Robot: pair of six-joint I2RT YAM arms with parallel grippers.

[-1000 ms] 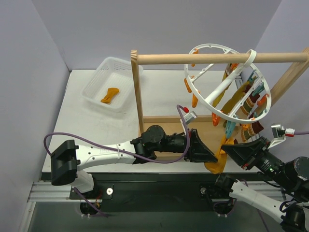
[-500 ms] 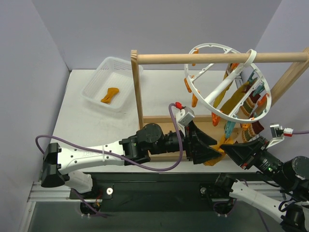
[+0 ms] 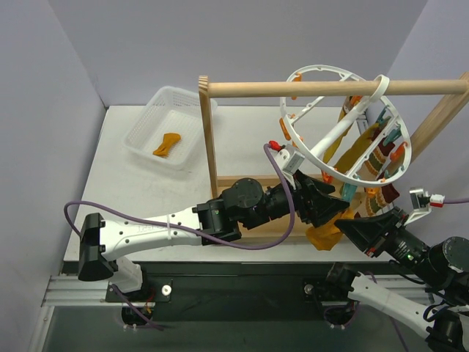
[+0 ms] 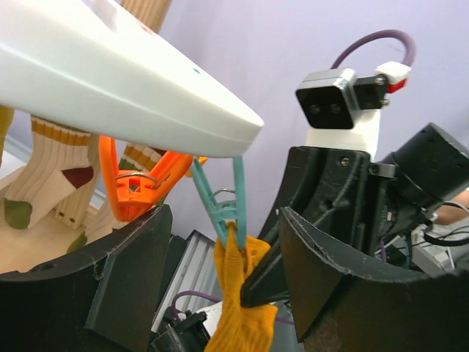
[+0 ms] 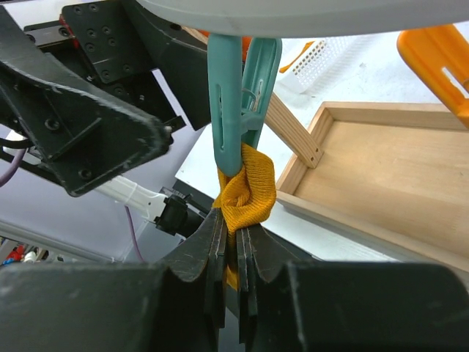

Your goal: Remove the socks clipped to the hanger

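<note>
One mustard sock (image 5: 249, 192) hangs from a teal clip (image 5: 233, 95) at the near rim of the hanger (image 3: 399, 147). The right gripper (image 5: 234, 253) pinches it just below; the left gripper (image 4: 223, 220), spread, flanks the clip with gaps either side.

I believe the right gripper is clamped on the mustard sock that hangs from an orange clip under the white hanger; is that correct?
Not quite: the clip is teal, not orange. The right wrist view shows the right gripper clamped on the mustard sock, which hangs from a teal clip under the white hanger.
</note>
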